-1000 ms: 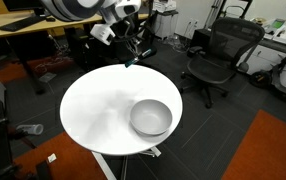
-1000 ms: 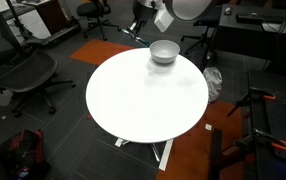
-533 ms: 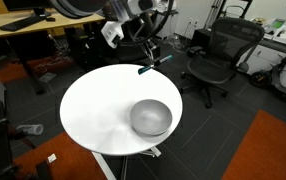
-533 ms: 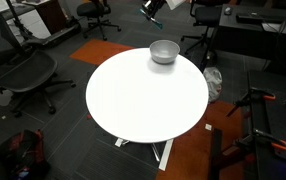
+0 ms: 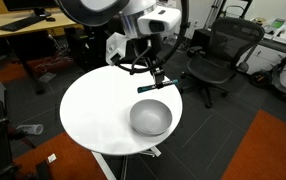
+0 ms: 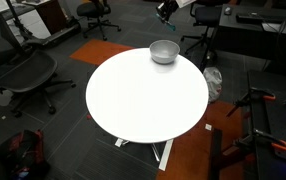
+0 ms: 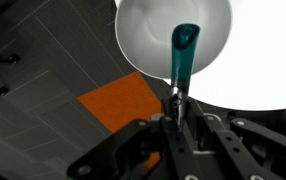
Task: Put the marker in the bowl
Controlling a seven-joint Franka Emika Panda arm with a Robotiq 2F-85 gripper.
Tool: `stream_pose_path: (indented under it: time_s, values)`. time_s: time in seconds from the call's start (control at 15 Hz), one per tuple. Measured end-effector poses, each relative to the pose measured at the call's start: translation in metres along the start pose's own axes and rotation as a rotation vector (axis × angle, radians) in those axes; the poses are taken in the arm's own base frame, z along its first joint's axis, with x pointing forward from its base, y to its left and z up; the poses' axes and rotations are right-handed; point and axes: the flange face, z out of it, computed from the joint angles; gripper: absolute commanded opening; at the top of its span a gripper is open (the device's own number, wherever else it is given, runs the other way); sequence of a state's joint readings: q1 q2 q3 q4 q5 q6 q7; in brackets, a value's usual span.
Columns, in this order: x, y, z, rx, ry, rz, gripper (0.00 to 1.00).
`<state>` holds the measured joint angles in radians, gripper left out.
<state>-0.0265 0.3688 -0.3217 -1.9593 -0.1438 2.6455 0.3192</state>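
The gripper (image 7: pixel 179 108) is clamped on the marker (image 7: pixel 184 52), which hangs in the air clear above the bowl (image 7: pixel 138 30). In the wrist view the marker's tip lies over the bowl's inside, near the centre (not the rim). My worry is that, dropped from here, it may clip the rim or bounce out onto the table (image 5: pixel 88 110), and 1 sideways drift makes that likelier

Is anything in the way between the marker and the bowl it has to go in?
No, nothing visible. The gripper holds the thin teal marker in its jaws, up in the air. In the wrist view the marker hangs over the round silvery metal bowl, with nothing between them.
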Motion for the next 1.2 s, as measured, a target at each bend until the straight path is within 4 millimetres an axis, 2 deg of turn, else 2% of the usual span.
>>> stream_pose_path:
  time_s: [0.67, 0.73, 0.8, 1.2]
  values:
    - [-0.018, 0.006, 0.058, 0.001, -0.142, 0.072, 0.05]
    - [-0.018, 0.006, 0.063, 0.001, -0.147, 0.077, 0.44]
    - [-0.017, 0.006, 0.068, 0.002, -0.15, 0.082, 0.44]
    - [-0.01, 0.001, 0.08, 0.01, -0.149, 0.093, 0.88]
